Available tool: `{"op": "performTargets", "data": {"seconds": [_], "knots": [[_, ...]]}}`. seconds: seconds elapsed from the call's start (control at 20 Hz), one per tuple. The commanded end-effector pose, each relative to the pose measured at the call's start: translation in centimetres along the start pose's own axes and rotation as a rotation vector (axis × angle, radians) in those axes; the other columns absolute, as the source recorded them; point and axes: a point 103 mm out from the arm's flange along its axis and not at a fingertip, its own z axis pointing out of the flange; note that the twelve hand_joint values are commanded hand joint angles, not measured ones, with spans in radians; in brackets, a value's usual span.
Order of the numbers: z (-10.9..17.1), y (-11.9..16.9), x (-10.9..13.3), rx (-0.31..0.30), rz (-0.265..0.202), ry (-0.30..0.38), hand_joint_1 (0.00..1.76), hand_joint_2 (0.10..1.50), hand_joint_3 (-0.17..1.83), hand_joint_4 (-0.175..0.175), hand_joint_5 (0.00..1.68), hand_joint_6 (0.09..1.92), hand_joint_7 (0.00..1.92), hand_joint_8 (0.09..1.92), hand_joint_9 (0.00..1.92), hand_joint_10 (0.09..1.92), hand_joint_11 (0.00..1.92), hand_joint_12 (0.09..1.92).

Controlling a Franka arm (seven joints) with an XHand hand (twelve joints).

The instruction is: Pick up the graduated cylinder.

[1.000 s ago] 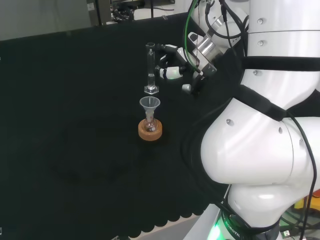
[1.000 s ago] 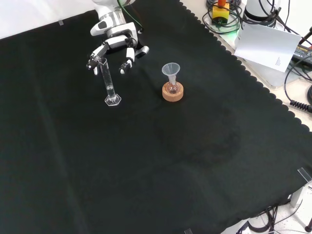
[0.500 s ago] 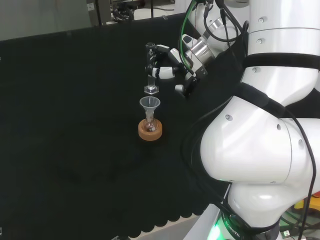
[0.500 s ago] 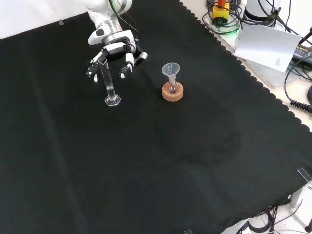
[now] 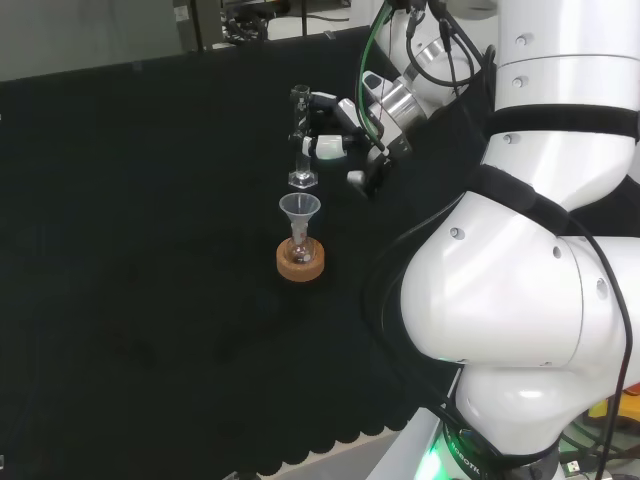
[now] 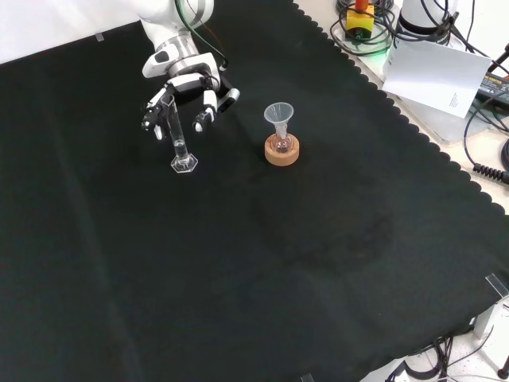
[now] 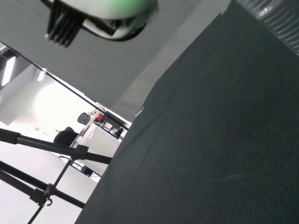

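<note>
The graduated cylinder (image 5: 300,140) (image 6: 177,135), a tall clear tube on a hexagonal foot, stands upright on the black cloth. The hand (image 5: 336,141) (image 6: 188,83) is at its upper part, coming in from the right in the head view. Its fingers (image 6: 151,118) are loosely curved and spread, with the tube between them and the thumb side (image 6: 203,116). I cannot tell whether any finger touches the glass. The cylinder's foot (image 6: 184,165) rests on the cloth. A blurred white part of the hand (image 7: 105,9) shows in the wrist view above the cloth.
A clear funnel (image 5: 299,208) (image 6: 278,114) sits in a small flask on a cork ring (image 5: 300,263) (image 6: 282,152), just right of the cylinder in the front view. The arm's white links (image 5: 540,250) stand at the head view's right. Paper and cables (image 6: 437,72) lie past the cloth's scalloped edge.
The hand has moved in toward the cylinder, so its fingers now stand on both sides of the tube's upper part. The cylinder has stayed in place.
</note>
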Motion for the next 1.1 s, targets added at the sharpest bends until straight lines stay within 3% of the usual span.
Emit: {"op": "performTargets", "data": {"seconds": [0.05,0.3,0.65,1.1], "knots": [[0.58,0.33,-0.07,-0.007,0.001,0.013,0.99,0.64,0.61,-0.054,0.51,0.09,0.51,0.61,0.85,0.42,0.71,1.14],[0.7,0.36,-0.22,-0.011,0.002,0.017,1.0,0.66,0.6,-0.045,0.52,0.09,0.57,0.6,0.89,0.4,0.74,1.12],[0.72,0.38,-0.21,-0.012,0.002,0.014,1.03,0.71,0.59,-0.021,0.7,0.13,0.66,0.57,0.97,0.34,0.83,1.06],[0.68,0.53,-0.23,-0.008,0.003,0.015,1.05,0.74,0.59,-0.014,0.76,0.2,0.7,0.55,1.02,0.3,0.88,1.03]]}}
